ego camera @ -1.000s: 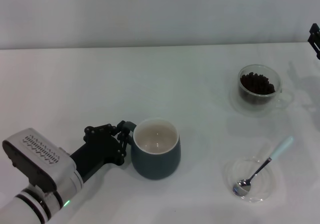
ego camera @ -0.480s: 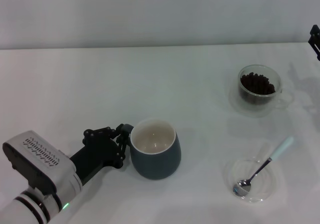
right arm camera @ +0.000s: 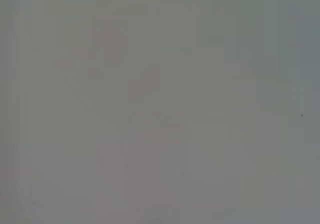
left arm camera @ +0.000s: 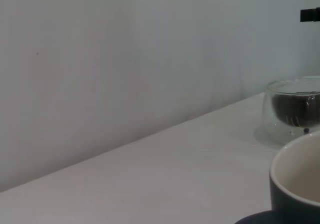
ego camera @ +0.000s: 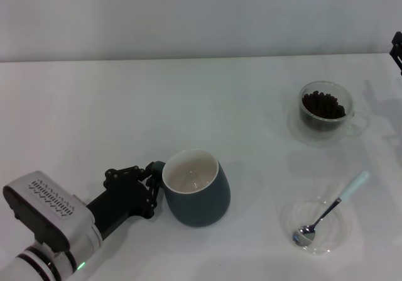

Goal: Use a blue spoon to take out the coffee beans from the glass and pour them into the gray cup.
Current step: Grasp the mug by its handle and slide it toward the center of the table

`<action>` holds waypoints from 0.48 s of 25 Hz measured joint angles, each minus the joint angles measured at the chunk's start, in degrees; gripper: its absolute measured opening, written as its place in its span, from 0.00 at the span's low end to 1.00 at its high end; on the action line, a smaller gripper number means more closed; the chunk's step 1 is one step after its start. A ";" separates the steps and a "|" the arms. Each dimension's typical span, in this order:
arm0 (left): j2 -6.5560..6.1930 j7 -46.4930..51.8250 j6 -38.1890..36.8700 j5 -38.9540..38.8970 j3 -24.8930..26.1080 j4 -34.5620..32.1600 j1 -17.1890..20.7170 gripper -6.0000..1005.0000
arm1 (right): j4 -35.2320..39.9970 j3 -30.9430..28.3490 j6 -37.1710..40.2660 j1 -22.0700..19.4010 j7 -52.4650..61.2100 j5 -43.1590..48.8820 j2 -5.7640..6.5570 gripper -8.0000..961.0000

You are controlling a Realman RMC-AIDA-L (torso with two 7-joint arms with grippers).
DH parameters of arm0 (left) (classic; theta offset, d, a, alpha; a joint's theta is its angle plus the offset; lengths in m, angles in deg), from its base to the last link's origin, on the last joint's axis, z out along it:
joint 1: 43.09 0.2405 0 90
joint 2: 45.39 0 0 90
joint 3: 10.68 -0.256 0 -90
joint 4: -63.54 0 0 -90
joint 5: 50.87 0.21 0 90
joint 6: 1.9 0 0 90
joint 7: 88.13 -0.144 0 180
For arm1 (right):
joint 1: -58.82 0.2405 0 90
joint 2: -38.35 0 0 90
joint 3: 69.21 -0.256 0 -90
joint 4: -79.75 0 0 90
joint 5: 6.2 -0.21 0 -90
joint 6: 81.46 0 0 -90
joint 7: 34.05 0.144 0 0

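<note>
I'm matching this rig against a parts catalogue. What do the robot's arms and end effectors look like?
The left arm has a white, boxy wrist housing with a dotted vent grille on top, black bands and a small green light lower down. Its left end effector is black, built of jointed linkage fingers. Of the right end effector, only a black sliver shows at the frame edge.

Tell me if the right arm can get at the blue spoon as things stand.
Probably yes: the blue spoon lies uncovered on the saucer with nothing over its handle, and the right gripper sits at that side's far edge.

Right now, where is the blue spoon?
In the head view, the blue spoon lies at the table's front right, bowl in a clear saucer, nearer than the glass.
</note>
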State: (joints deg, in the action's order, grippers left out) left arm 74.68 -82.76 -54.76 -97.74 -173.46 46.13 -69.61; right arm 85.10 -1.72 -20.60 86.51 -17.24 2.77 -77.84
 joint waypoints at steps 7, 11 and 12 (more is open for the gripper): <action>-0.02 0.00 -0.12 0.04 -0.04 -0.01 0.22 0.09 | 0.00 0.15 0.46 -0.19 1.34 0.00 0.00 0.80; -0.11 -0.68 -0.36 0.15 -0.11 -0.69 0.26 0.09 | 0.01 0.18 0.48 -0.19 1.36 0.00 0.00 0.80; -0.15 -1.19 -0.38 0.17 -0.09 -0.83 0.26 0.09 | 0.01 0.18 0.48 -0.19 1.36 -0.01 0.00 0.80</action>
State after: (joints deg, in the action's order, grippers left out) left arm 74.53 -83.95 -55.14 -97.57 -173.55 45.30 -69.36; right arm 85.11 -1.54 -20.12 86.32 -15.88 2.77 -77.84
